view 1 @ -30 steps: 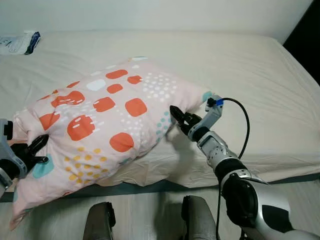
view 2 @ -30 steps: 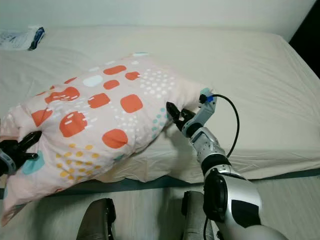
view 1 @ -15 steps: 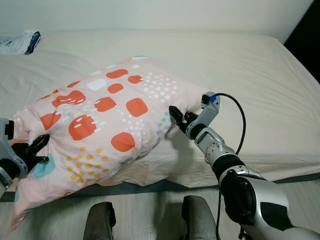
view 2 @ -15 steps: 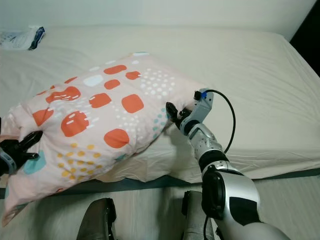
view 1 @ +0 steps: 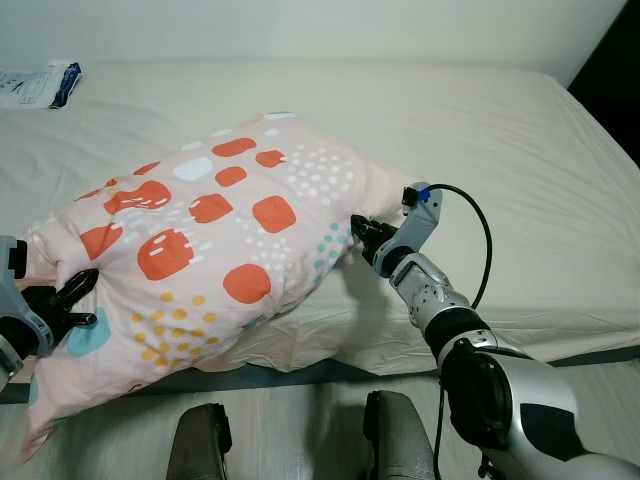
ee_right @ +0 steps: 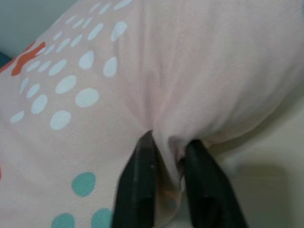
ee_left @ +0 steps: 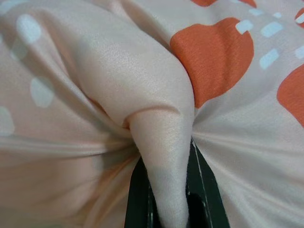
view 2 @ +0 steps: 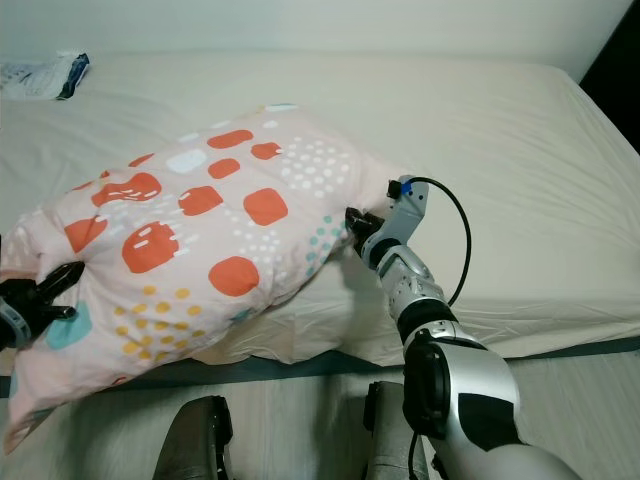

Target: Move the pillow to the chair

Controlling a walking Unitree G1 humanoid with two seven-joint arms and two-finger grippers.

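A pale pink pillow [view 1: 215, 235] with orange patches and white and teal dots lies across the near edge of the bed, its left end hanging past the mattress. My left gripper [view 1: 72, 300] is shut on a fold of the pillow's left end [ee_left: 164, 156]; the wrist view has cloth pinched between both black fingers [ee_left: 137, 190]. My right gripper [view 1: 360, 232] is shut on the pillow's right edge, with cloth bunched between its fingers [ee_right: 140, 175]. No chair is in view.
The bed [view 1: 520, 150] with a cream sheet stretches far back and to the right. A blue and white packet [view 1: 40, 84] lies at the bed's far left corner. Below the mattress edge are pale floor and my two feet [view 1: 300, 440].
My right gripper has pushed slightly further into the pillow's right edge and closed on the cloth. The pillow has shifted a little. The left gripper keeps its hold.
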